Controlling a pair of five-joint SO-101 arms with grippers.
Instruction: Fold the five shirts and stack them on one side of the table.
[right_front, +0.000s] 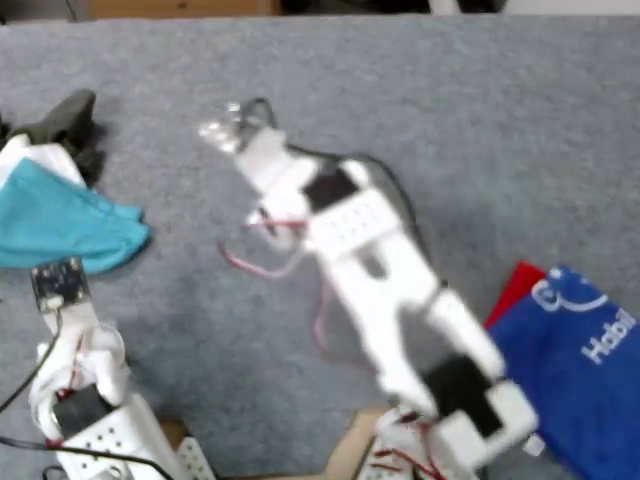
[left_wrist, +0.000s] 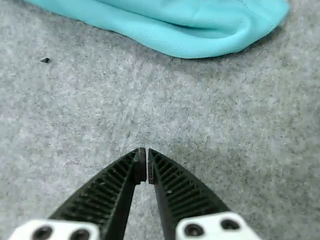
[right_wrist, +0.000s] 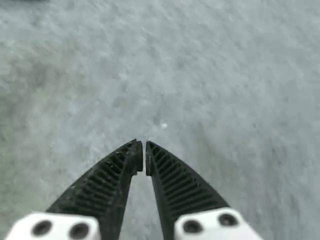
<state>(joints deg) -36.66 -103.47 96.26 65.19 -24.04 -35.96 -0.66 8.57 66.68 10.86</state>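
Left fingers (left_wrist: 115, 187): your left arm's fingers are pressed together, tips touching, with no cloth between them. They point down at the grey table (right_front: 480, 120).
Teal shirt (right_front: 60, 225): it lies near the table's left edge, just ahead of your left fingers and apart from them. A strip of grey table runs between its rounded edge and the fingertips.
White shirt (right_front: 35, 158): it peeks out from under the teal one, on its far side.
Dark shirt (right_front: 65, 118): it is bunched at the far left, touching the white shirt.
Right fingers (right_wrist: 110, 182): these are drawn together too, with only a hairline gap at the tips, above plain table.
Right arm: it stretches out over the middle of the table, its fingers well apart from every shirt.
Blue shirt (right_front: 580, 370): it lies at the near right edge, beside your right arm's base and far behind its fingers.
Red shirt (right_front: 515, 285): one corner shows from under the blue shirt.
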